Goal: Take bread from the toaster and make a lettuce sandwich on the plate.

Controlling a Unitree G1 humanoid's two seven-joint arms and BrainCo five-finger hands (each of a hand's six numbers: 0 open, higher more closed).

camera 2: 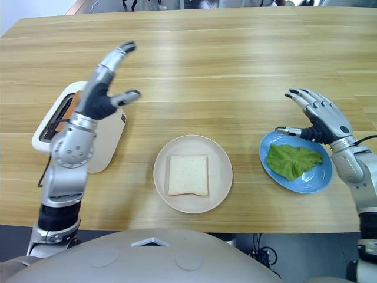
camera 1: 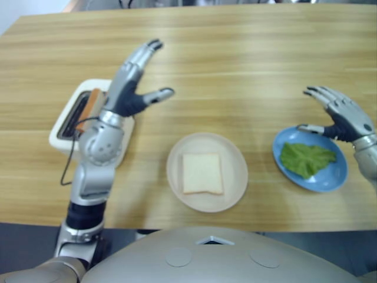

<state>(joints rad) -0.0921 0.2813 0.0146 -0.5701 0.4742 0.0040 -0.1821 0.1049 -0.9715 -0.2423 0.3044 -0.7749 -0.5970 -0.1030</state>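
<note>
A white toaster (camera 1: pixel 65 127) stands at the left with a slice of browned bread (camera 1: pixel 93 105) upright in its slot. My left hand (camera 1: pixel 134 82) hovers open just right of and above the toaster, holding nothing. One slice of white bread (camera 1: pixel 202 173) lies flat on the beige plate (camera 1: pixel 232 154) in the middle. A green lettuce leaf (camera 1: pixel 306 158) rests on a blue plate (camera 1: pixel 333 177) at the right. My right hand (camera 1: pixel 340 115) is open above the far right rim of the blue plate, fingers spread over the table beyond it.
My left arm's dark cable loops from the wrist to the forearm. Bare wooden tabletop (camera 1: pixel 235 65) stretches behind and between the plates.
</note>
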